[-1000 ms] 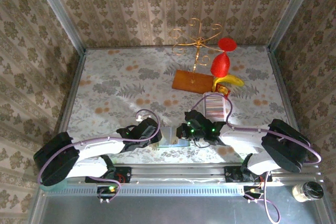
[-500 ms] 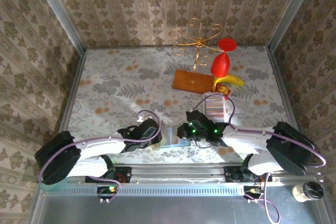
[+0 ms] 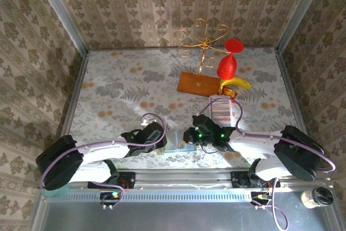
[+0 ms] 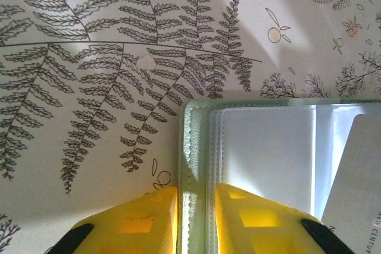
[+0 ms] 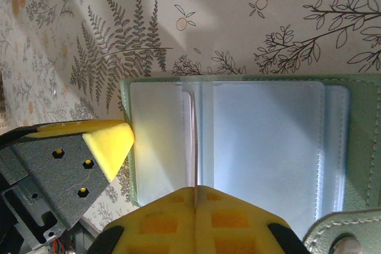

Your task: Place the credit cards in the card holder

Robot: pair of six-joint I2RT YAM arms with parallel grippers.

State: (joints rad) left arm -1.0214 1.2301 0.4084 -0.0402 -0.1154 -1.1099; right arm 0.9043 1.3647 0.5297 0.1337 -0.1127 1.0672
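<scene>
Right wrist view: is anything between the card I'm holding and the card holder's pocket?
Nothing visible. The right gripper holds the card edge-on directly over the pockets of the open card holder, near the fold. The left gripper is part open around the holder's edge, off to the card's side.

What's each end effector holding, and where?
Left end effector is part open around the card holder's side edge, not yet clamping it; right end effector pinches a credit card by its near edge.

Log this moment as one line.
left hand: part open around card holder edge | right hand: shut on credit card, edge-on over open card holder
</scene>
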